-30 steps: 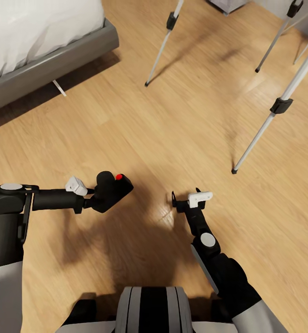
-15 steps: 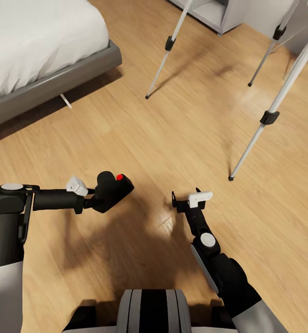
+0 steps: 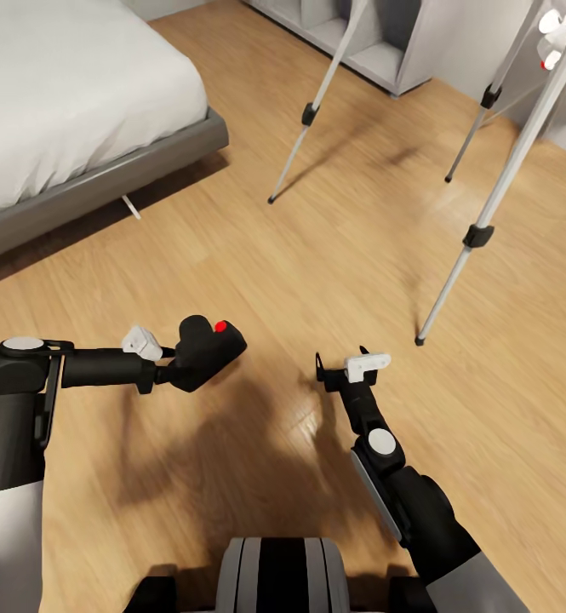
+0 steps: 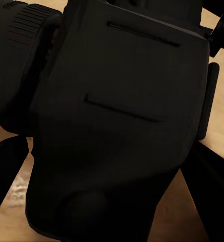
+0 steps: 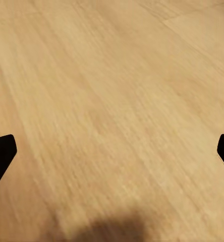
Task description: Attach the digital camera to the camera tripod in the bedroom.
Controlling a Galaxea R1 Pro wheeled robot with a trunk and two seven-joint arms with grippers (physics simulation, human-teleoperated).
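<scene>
Black digital camera (image 3: 208, 342) sits clamped in your left gripper (image 3: 180, 364) for mounting on the camera tripod (image 3: 487, 191) ahead, right gripper (image 3: 340, 368) fingers apart, empty.

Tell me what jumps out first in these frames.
The black digital camera with its red button, clamped in the left gripper above the wood floor. Ahead to the right, the camera tripod spreads thin silver legs, and the grey-framed white bed sits front-left. The right gripper hangs with its jaws apart, holding nothing.
</scene>
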